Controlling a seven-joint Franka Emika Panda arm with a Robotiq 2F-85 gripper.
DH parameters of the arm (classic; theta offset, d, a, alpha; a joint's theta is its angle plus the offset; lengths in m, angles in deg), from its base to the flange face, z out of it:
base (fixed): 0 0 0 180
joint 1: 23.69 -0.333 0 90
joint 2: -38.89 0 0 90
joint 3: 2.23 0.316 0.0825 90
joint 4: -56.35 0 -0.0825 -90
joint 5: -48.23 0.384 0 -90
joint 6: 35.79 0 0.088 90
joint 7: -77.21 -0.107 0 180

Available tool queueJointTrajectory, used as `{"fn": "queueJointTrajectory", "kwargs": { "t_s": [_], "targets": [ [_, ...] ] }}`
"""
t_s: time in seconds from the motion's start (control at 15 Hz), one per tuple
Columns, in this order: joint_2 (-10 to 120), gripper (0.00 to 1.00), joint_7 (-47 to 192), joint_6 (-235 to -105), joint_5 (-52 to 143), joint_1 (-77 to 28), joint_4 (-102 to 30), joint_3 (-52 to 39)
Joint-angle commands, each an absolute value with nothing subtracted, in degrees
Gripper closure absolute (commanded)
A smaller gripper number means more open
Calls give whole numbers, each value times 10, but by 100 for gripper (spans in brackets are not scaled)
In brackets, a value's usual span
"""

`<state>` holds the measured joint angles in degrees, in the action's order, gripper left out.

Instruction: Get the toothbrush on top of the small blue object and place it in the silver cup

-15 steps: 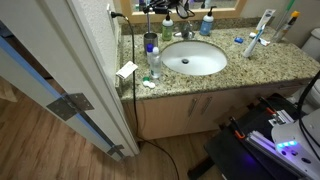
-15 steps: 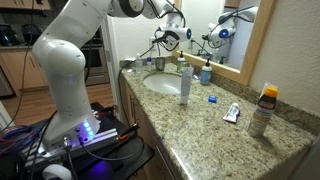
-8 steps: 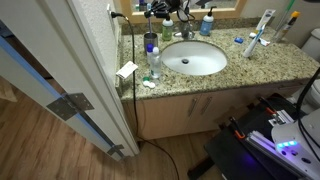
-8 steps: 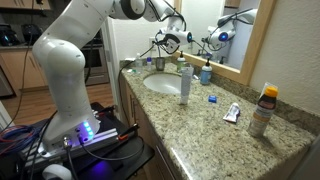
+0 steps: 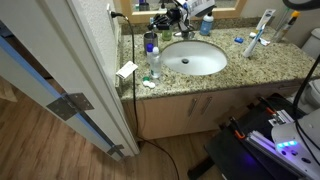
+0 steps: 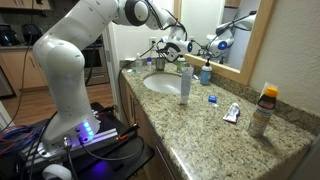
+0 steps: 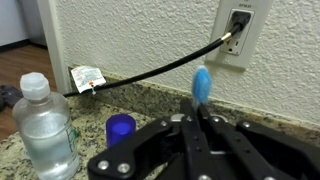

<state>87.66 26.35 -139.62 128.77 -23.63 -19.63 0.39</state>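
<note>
My gripper [image 7: 198, 122] is shut on a toothbrush whose blue head [image 7: 202, 84] sticks up between the fingers. In both exterior views the gripper [image 5: 173, 17] [image 6: 172, 48] hangs over the back of the counter, beside the faucet. The silver cup [image 5: 150, 42] [image 6: 158, 63] stands on the counter just below and beside it. The small blue object [image 5: 239, 40] [image 6: 212, 98] lies on the granite on the other side of the sink, with nothing on it.
A clear plastic bottle [image 7: 45, 125] [image 5: 154, 62] stands by the counter edge, with a blue round cap [image 7: 120, 128] near it. A black cable [image 7: 150, 70] runs to a wall outlet [image 7: 238, 28]. A pump bottle [image 6: 206, 70], a tall bottle [image 6: 185, 84] and an orange-capped bottle [image 6: 262, 108] stand around the sink [image 5: 195, 58].
The gripper has moved down and slightly sideways with the toothbrush, closer to the counter near the silver cup.
</note>
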Motion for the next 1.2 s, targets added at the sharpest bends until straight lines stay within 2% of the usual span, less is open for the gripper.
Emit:
{"fn": "queueJointTrajectory", "kwargs": {
  "t_s": [0.0,0.07,0.4,0.8,0.93,1.0,1.13],
  "targets": [
    [890,99,276,-1409,1296,-238,-200,10],
    [891,76,274,-1411,1295,-241,-201,9],
    [847,42,259,-1402,1273,-250,-211,3],
    [710,0,160,-1407,1089,-280,-248,-50],
    [659,0,131,-1404,1019,-279,-268,-62],
    [720,3,141,-1401,1055,-262,-208,-32],
    [678,0,124,-1399,1023,-261,-229,-40]
  ]
}}
